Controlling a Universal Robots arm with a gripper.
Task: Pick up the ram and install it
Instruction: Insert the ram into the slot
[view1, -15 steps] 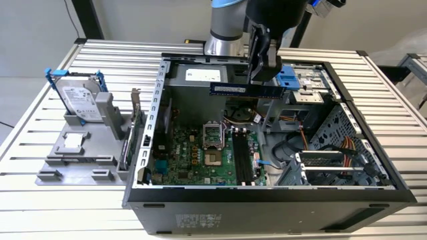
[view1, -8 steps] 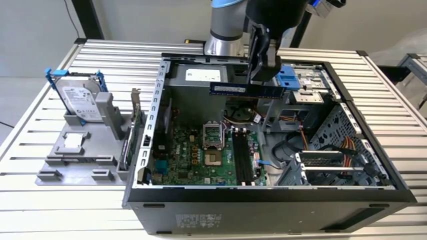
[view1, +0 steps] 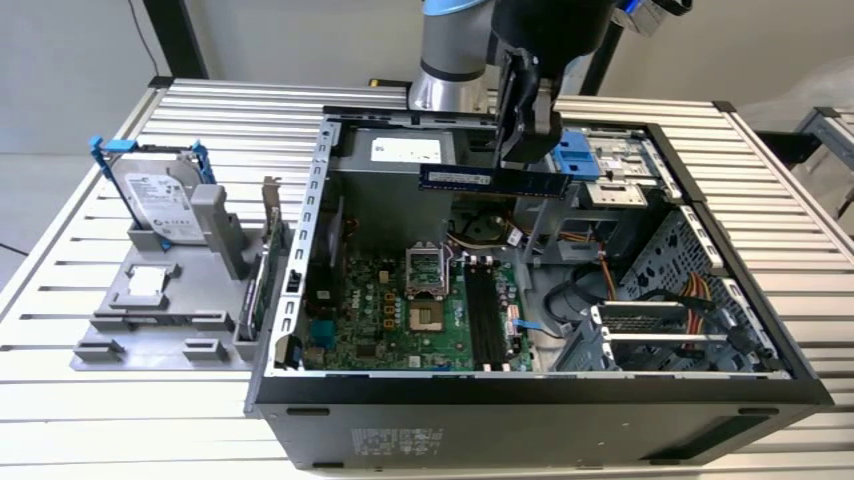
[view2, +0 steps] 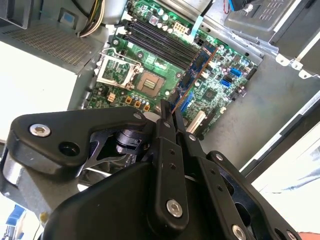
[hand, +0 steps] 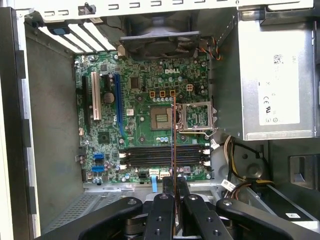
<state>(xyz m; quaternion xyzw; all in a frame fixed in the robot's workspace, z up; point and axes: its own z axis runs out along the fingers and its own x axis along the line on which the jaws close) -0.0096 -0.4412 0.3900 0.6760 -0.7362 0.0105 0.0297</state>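
You had the black, angular claw (view1: 523, 160) pinching the ram (view1: 487, 178), a long, thin dark-blue strip with flat black chips, by its upper edge. It hung level just beneath the fingertips, over the open sheet-metal case (view1: 318, 200) and well clear of the green motherboard (view1: 387, 320) below. In the first wrist view the ram (hand: 173, 142) showed edge-on, a thin line running out from between the matte fingers (hand: 166, 187), its chips hidden. The arm's upper part was cut off in the exterior view.

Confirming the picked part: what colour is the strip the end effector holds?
The ram is dark blue, clearest in the exterior view.
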